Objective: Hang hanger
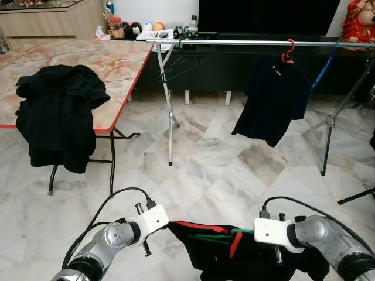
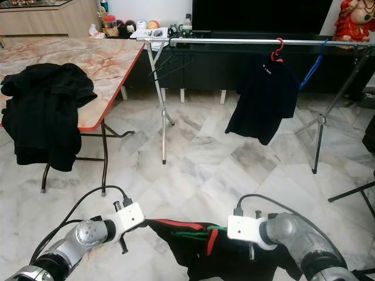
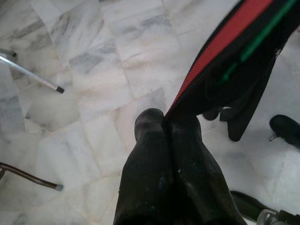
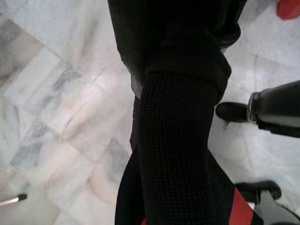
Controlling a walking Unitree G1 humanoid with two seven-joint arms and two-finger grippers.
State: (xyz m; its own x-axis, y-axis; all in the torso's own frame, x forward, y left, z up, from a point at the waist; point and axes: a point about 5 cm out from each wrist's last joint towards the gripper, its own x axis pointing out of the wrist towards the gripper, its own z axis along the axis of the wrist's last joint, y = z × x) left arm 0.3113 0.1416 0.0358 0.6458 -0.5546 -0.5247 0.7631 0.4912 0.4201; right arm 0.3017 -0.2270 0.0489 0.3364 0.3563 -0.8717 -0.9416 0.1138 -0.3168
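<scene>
Left eye view: both arms reach forward low in the frame, and a black garment (image 1: 246,254) with red trim and a green hanger (image 1: 214,236) inside is stretched between them, its long axis running left to right, roughly parallel to the rail (image 1: 263,43) far ahead across the marble floor (image 1: 205,170); a dark shirt (image 1: 272,99) on a red hanger (image 1: 287,51) already hangs there, with bare rail to its left, so the next move looks like bringing the grippers closer together and turning the garment. Right eye view: same layout; the right arm sits a little nearer the rail's free stretch. Left wrist view: the left gripper (image 3: 166,123) has its fingers pressed together, pinching the garment's red-trimmed edge. Right wrist view: cloth hides the right gripper, so I cannot tell how its fingers stand; the garment hangs just above the floor
</scene>
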